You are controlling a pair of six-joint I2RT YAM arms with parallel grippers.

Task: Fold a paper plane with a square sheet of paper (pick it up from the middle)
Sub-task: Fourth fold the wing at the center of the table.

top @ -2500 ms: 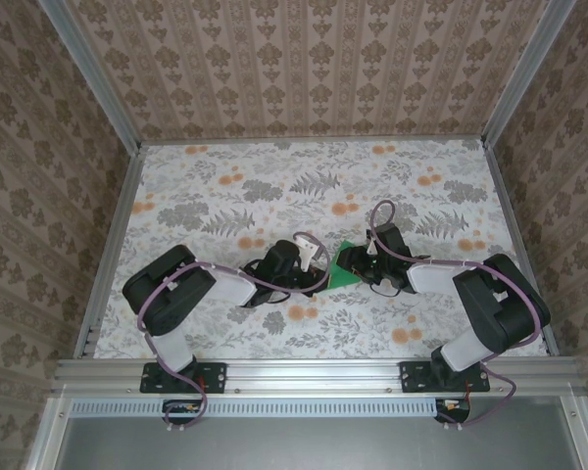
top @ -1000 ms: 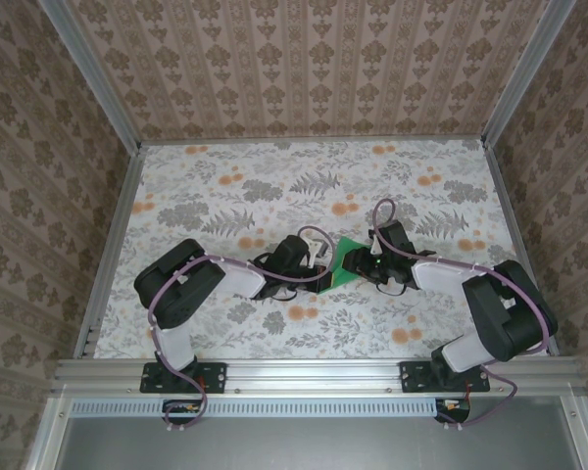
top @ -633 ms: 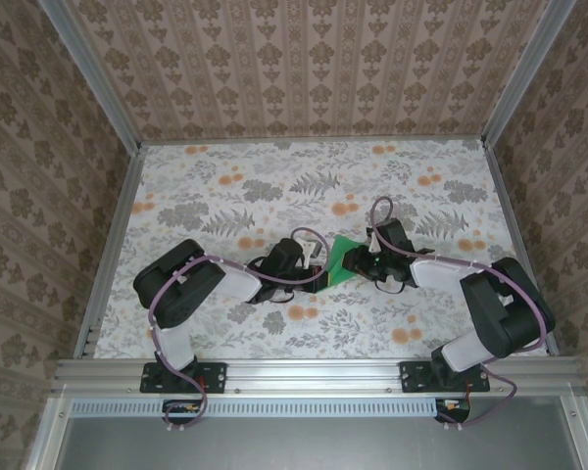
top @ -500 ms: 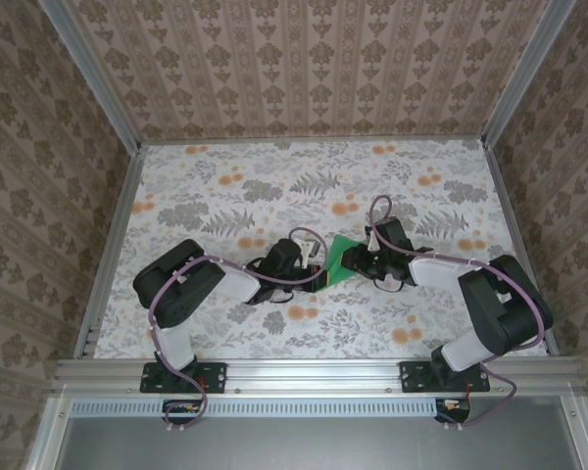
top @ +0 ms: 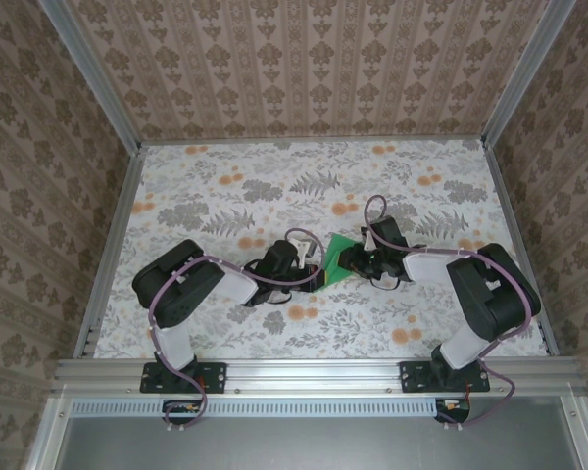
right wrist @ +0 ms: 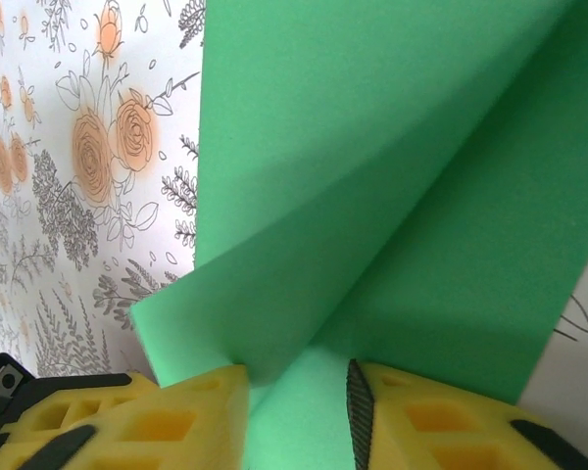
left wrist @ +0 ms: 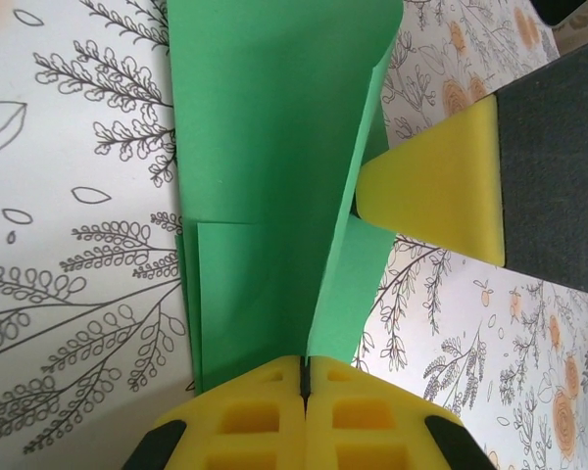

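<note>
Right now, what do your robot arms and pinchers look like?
The left arm and right arm are chunky black with pale grey links and purple cables looping along them. The fingers wear yellow foam pads with square cut-outs.

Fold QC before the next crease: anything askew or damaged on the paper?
No tears visible. The green paper, pinched in the shut left claw, has one flap standing off the cloth, and its stacked layer edges sit offset. The right claw straddles a fold, open.
</note>
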